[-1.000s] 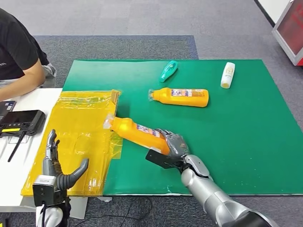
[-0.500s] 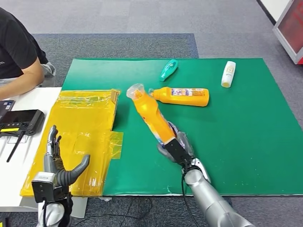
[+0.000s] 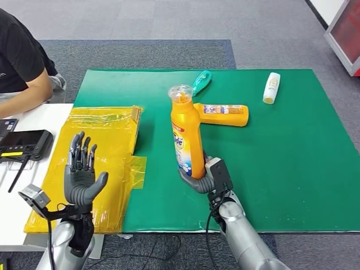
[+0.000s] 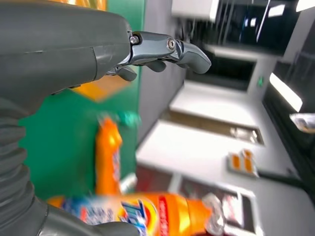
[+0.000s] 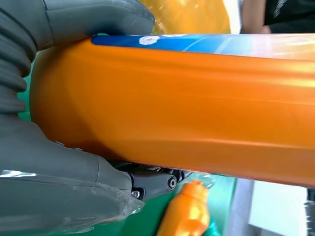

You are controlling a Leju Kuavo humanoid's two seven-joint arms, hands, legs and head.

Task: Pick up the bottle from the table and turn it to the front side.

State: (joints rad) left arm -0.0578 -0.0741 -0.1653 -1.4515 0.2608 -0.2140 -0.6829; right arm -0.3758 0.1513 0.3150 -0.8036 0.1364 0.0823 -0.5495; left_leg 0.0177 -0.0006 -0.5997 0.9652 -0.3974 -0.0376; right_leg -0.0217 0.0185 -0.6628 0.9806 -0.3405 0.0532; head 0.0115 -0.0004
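Note:
My right hand (image 3: 206, 179) grips an orange bottle (image 3: 185, 135) by its base and holds it upright above the green mat (image 3: 288, 152), its clear cap on top and its label facing me. The right wrist view has the same orange bottle (image 5: 193, 103) pressed between thumb and fingers (image 5: 156, 182). My left hand (image 3: 80, 174) is raised over the yellow plastic bag (image 3: 102, 146) with its fingers spread and nothing in it. In the left wrist view the left hand's fingers (image 4: 167, 49) are extended, and the held bottle (image 4: 148, 214) appears blurred beyond them.
A second orange bottle (image 3: 220, 115) lies on its side just behind the held one. A teal bottle (image 3: 200, 82) and a white bottle (image 3: 270, 88) lie at the mat's far side. A person's arm (image 3: 21, 95) and a black device (image 3: 25, 145) are at the left.
My right hand has swung the orange bottle from lying across the mat's edge, through a tilt, to upright. My left hand has risen and turned so its fingers point up.

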